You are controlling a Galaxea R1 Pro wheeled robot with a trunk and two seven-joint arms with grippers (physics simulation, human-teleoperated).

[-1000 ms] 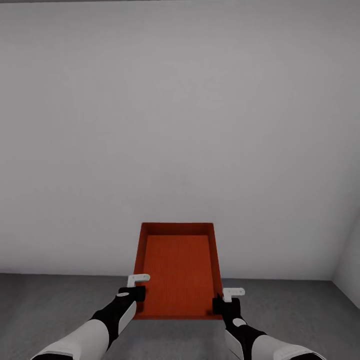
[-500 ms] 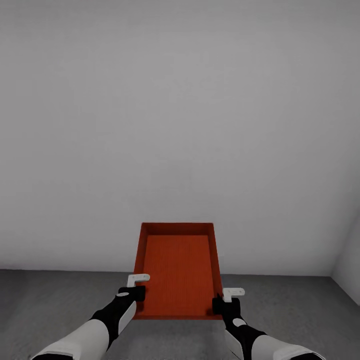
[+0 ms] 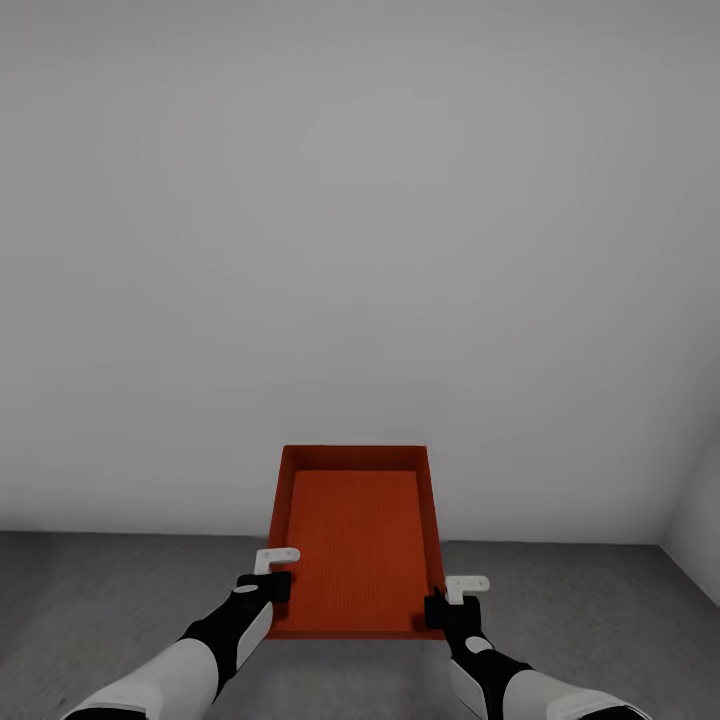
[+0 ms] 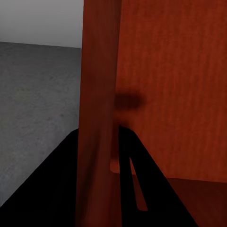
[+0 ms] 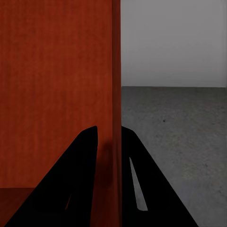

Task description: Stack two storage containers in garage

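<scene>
I carry one orange-red storage container in front of me, above the dark grey concrete floor of the garage. My left gripper is shut on the container's left wall, one dark finger on each side of it. My right gripper is shut on the right wall in the same way. The container is empty and held level. The second container is out of view.
A plain pale grey wall rises close ahead and meets the floor just beyond the container. A second wall forms a corner at the right. Bare concrete lies under and beside the container.
The line where wall meets floor has slid up a little in the picture, so more of the floor is in view. Arms and container keep the same pose.
</scene>
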